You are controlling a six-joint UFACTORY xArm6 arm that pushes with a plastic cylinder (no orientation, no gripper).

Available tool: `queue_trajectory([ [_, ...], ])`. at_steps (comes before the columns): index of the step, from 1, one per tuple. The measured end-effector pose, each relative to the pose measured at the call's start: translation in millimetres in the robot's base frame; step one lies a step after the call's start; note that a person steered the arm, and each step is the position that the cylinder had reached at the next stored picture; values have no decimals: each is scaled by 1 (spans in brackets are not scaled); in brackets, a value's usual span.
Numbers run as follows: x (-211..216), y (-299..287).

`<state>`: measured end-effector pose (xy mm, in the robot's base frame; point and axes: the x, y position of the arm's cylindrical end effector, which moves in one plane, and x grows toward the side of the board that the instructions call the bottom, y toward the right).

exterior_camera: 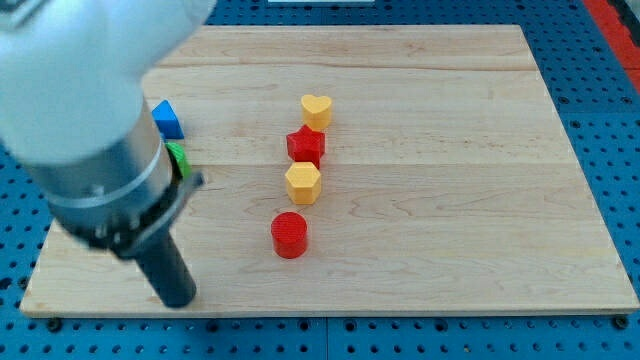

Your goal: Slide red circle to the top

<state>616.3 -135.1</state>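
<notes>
We are working over a pale wooden board (450, 150) that is lying on a blue pegboard (600, 80) dotted with holes, with a strip of red showing at the frame's upper right corner. Our arm (80, 120) is filling the upper left of the frame, and our tip (178, 300) is resting near the board's lower left edge; it is a bare rod, holding nothing. The red circle (289, 235) is sitting low in the middle, well to the right of our tip. Above it, a yellow hexagon (302, 183), a red star (306, 146) and a yellow heart (316, 110) are standing in a close column. A blue block (167, 119) and a green block (178, 158) are peeking out beside our arm.
</notes>
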Motion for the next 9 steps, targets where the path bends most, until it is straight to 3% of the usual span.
queue_trajectory([
  [2, -21, 93],
  [5, -110, 95],
  [6, -68, 102],
  [7, -50, 146],
  [8, -87, 153],
  [9, -118, 114],
])
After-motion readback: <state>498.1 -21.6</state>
